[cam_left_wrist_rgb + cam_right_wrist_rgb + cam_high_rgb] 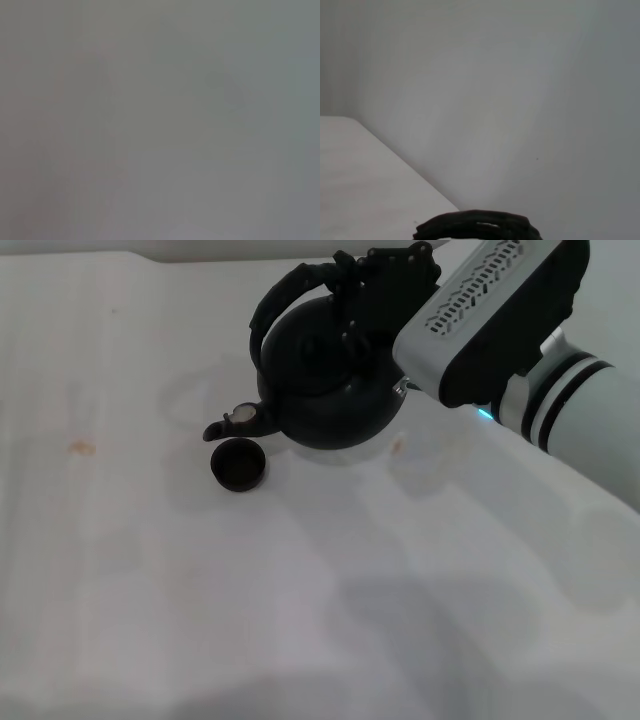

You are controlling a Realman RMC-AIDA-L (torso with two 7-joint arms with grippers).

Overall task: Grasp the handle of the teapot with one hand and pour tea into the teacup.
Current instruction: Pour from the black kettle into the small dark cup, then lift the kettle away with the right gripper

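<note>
Black handle arching at the frame's edge, white table, pale wall

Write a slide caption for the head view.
Right gripper at the handle tilts the teapot, spout toward the teacup.

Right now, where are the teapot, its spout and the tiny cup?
teapot [325, 390]: head view, on its round black belly.
spout [240, 419]: head view, on its pale tip.
teacup [238, 463]: head view, on its dark inside.

You see a white table with small orange-brown spots: one at 9 o'clock and a fainter one at 2 o'clock. A plain pale wall stands behind the table.
</note>
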